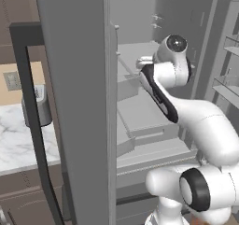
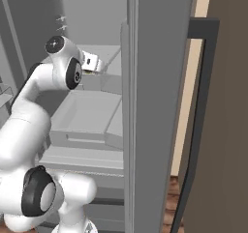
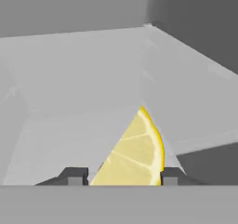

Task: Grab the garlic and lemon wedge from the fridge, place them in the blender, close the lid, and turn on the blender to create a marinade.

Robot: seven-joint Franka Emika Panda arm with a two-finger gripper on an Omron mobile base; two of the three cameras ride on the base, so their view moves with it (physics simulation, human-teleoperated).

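Observation:
Deep in the open fridge, the lemon wedge, bright yellow with its rind to the right, lies on a pale grey shelf. My gripper reaches in over that shelf. One fingertip stands at each side of the wedge, very close to its edges, with the jaws apart. In the right base view the gripper hovers above the shelf, with a speck of yellow under it. The garlic, the blender and the lid are out of view.
The fridge door with its long black bar handle stands open to the right of the arm. A pulled-out drawer sits below the shelf. A marble counter holding a grey appliance lies left.

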